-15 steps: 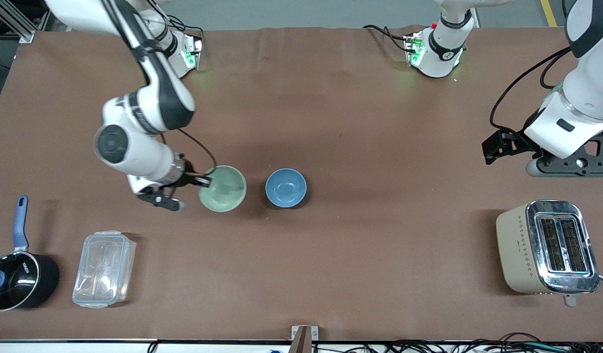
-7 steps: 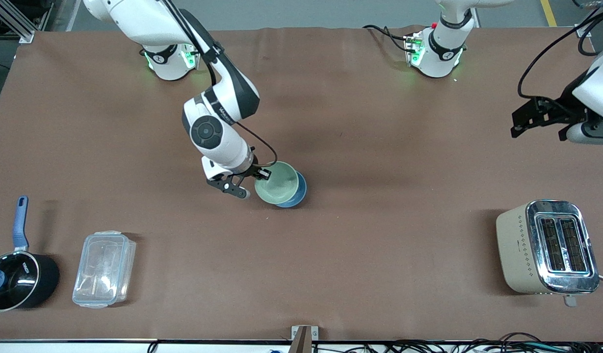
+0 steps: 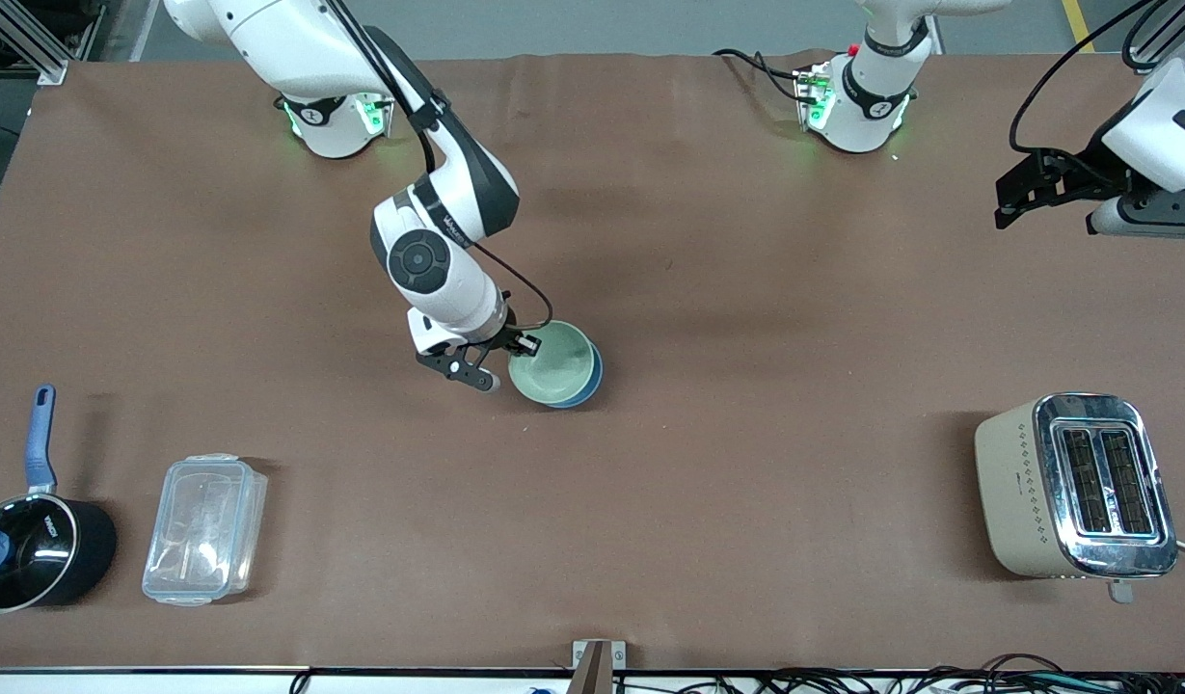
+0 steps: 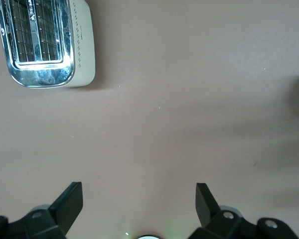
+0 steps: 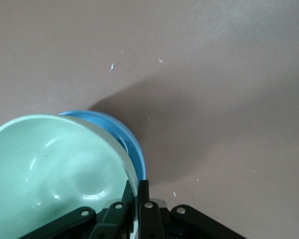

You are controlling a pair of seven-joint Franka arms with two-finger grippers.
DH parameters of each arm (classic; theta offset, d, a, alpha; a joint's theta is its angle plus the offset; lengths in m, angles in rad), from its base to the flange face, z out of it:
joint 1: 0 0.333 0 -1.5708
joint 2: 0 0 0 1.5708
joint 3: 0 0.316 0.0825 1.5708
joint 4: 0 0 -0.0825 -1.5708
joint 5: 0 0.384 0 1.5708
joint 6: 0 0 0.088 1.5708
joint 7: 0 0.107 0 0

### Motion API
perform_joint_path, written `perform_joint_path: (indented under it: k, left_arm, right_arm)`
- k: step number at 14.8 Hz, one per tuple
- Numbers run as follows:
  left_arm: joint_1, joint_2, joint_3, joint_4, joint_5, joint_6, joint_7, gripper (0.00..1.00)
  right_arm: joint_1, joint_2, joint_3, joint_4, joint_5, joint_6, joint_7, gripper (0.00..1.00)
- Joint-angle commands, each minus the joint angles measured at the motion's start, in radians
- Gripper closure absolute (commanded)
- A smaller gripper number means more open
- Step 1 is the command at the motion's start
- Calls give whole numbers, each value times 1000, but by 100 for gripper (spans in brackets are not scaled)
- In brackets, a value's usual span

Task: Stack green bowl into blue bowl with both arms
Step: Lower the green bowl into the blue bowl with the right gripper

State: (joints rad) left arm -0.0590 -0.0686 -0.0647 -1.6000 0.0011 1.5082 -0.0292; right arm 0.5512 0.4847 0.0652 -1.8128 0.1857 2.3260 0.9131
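Observation:
The pale green bowl point(image 3: 552, 364) hangs just above the sky-blue bowl point(image 3: 592, 378) at the middle of the table; only a crescent of blue rim shows. My right gripper point(image 3: 520, 341) is shut on the green bowl's rim at the side toward the right arm's end. In the right wrist view the green bowl point(image 5: 55, 169) partly covers the blue bowl point(image 5: 124, 139), and my fingers point(image 5: 137, 191) pinch its rim. My left gripper point(image 3: 1036, 183) hangs open and empty above the table at the left arm's end. In the left wrist view its gripper point(image 4: 139, 196) is open over bare table.
A beige and chrome toaster point(image 3: 1074, 487) stands at the left arm's end, also in the left wrist view point(image 4: 45, 42). A clear lidded container point(image 3: 204, 528) and a black saucepan with a blue handle point(image 3: 28, 540) sit at the right arm's end, nearer the front camera.
My right gripper carried the green bowl from beside the blue bowl to over it and lowered it toward the blue bowl. My left arm rose and drew toward its end of the table.

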Motion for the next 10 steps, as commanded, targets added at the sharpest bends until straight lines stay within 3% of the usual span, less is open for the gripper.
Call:
perform_joint_path:
  k: [1,7,8,10]
  left_arm:
    - [2,-22,9,-32,-13,20,14,0]
    - [-4,-14,5,-24,-10,6,15,0]
    - [-2,-14,5,-23,-10,6,15,0]
    - [-1,-13,5,-21,-9,6,15,0]
  right_arm:
    - [18,21,-8,16,20,9,12,97]
    - [19,44,-8,15,18,35,12,90]
    - [19,49,-8,16,18,35,12,82]
    - [16,51,-7,16,18,30,10,52]
